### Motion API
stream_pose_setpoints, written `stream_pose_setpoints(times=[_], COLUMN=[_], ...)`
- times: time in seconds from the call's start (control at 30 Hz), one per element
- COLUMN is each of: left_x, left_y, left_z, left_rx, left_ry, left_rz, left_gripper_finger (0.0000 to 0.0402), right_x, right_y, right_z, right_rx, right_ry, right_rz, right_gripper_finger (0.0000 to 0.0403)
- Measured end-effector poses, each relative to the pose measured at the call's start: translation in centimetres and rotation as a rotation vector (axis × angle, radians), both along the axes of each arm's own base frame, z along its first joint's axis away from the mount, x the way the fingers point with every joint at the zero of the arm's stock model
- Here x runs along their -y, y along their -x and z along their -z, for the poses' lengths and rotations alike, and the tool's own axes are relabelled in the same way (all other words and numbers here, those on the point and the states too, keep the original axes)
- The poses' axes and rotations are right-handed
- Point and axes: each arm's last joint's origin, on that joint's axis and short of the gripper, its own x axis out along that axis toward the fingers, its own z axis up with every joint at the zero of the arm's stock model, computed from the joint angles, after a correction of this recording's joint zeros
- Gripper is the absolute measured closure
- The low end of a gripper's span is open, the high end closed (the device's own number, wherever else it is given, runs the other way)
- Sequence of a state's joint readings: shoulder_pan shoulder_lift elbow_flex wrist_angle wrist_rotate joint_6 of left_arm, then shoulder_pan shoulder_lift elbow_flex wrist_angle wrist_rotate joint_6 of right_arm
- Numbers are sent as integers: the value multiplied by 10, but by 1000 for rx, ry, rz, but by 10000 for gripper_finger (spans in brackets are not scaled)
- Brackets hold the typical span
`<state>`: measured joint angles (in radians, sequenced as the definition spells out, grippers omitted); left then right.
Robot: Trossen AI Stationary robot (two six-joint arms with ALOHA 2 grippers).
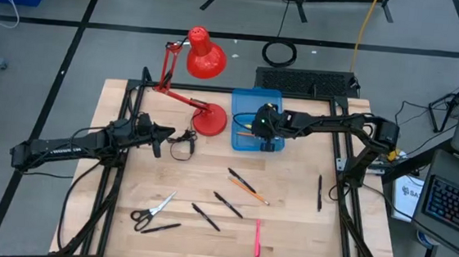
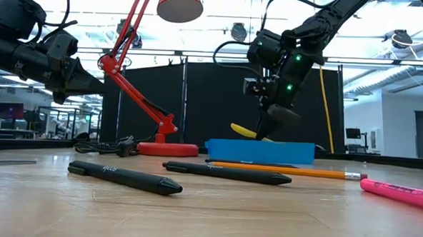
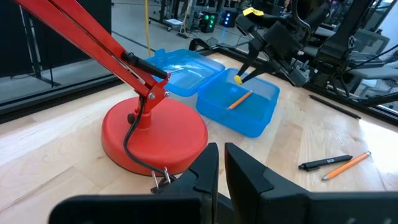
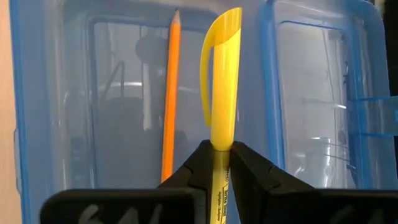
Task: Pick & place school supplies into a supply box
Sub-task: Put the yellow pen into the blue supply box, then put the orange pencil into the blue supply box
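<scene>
The open blue supply box (image 1: 247,138) stands at the table's far middle, its lid (image 3: 180,65) laid back. An orange pencil (image 4: 169,93) lies in it. My right gripper (image 1: 266,131) hangs over the box, shut on a yellow marker (image 4: 222,81). Near the red lamp's base, my left gripper (image 3: 221,168) waits shut, holding nothing. Flat on the table lie scissors (image 1: 153,211), several black pens (image 1: 228,204), another orange pencil (image 1: 253,194) and a pink pen (image 1: 257,239). My right gripper pinches the yellow marker's barrel (image 4: 219,152) between its two fingers. The fingers slant down from the table's right and lie along the marker. Its clip end (image 4: 227,25) sticks out ahead of them, tilted over the box's inside beside the pencil, above the rim (image 2: 243,130).
The red desk lamp (image 1: 206,57) stands left of the box, its round base (image 3: 152,134) right before my left gripper, with its cord (image 1: 180,145) beside it. One black pen (image 1: 319,193) lies apart near the right edge.
</scene>
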<state>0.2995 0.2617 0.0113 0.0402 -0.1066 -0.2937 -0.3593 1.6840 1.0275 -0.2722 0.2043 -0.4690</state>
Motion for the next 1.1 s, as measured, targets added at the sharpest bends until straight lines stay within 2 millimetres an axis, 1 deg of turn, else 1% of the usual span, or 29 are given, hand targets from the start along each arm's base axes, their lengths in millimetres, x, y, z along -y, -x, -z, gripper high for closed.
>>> stream_pose_setpoints(times=[0.13,0.43,0.67,0.93,1.1], left_x=[0,0,0,0,0], left_y=[0,0,0,0,0], left_z=[0,0,0,0,0], left_rx=[0,0,0,1,1], left_ry=[-1,0,0,2,2], left_rz=[0,0,0,0,-1], left_gripper_finger=[371,371,371,371,371], right_x=[1,1,1,1,1], right_y=[-1,-2,-2,-8,-9], right_z=[-1,-1,-2,-5,-6], right_rx=[30,36,63,140,164], right_ry=[-9,-8,-27,-47,-54], right_rz=[29,32,72,44,62], right_gripper_finger=[366,363,351,336,323])
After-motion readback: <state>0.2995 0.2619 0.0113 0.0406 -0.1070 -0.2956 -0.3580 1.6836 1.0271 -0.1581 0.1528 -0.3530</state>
